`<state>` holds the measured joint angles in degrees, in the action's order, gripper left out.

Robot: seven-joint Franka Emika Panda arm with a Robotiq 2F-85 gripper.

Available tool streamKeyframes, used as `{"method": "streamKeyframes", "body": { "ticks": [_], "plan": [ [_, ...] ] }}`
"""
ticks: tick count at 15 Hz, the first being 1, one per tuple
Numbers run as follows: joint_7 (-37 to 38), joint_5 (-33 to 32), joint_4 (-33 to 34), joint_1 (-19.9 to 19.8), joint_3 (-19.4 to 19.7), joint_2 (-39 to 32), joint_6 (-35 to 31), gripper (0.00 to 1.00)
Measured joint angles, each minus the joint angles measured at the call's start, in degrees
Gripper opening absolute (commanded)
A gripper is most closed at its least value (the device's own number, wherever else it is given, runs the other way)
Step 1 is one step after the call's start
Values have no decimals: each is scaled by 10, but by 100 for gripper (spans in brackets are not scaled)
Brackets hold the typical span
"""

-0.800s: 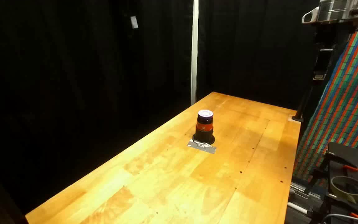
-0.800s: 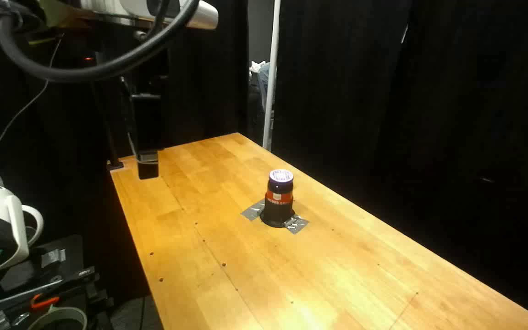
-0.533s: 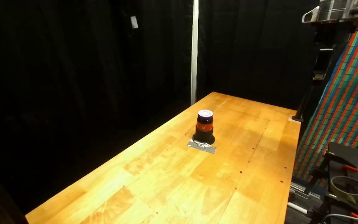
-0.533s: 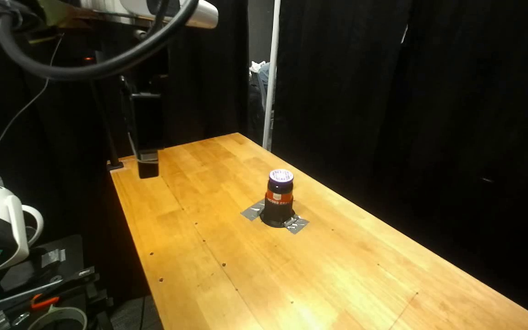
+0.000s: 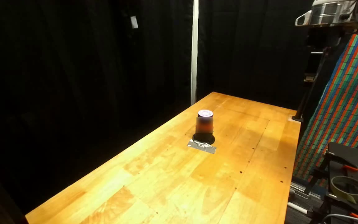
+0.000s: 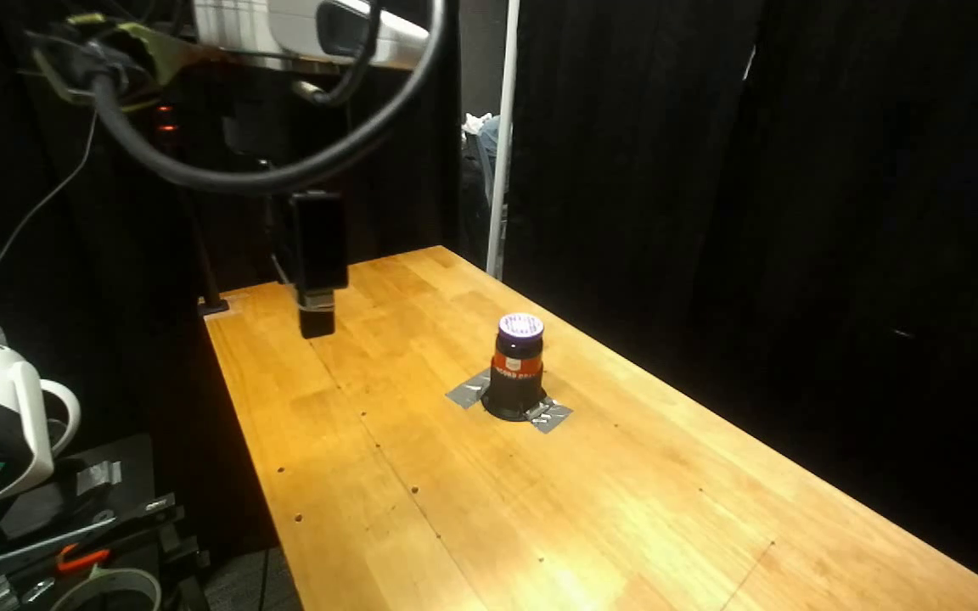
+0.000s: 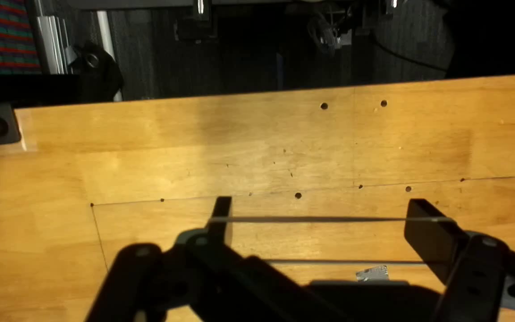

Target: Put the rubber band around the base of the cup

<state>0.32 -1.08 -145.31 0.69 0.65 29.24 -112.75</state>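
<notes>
We see the gripper [image 7: 322, 219] spread wide, holding nothing but the rubber band [image 7: 293, 219] looped taut around both fingers [image 7: 434, 239], presumably so it has room to pass over the cup [image 6: 517, 367]. In an exterior view the cup stands upright on the wooden table [image 6: 625, 492], right of the gripper and well apart from it. Silver duct tape [image 6: 550, 417] meets its flanged black base [image 6: 511, 399] at left and right, likely so pressing the band down won't shift it.
</notes>
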Motion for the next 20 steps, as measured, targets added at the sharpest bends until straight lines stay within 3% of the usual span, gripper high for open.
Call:
{"method": "streamKeyframes", "body": {
  "ticks": [3,6,14,20],
  "plan": [
    [-23,0,45,0,14,-84,-66,100],
    [-61,6,128,0,26,-192,-89,100],
    [-91,25,379,0,0,-457,-69,100],
    [-79,36,559,5,-34,-607,-14,100]
  ]
}}
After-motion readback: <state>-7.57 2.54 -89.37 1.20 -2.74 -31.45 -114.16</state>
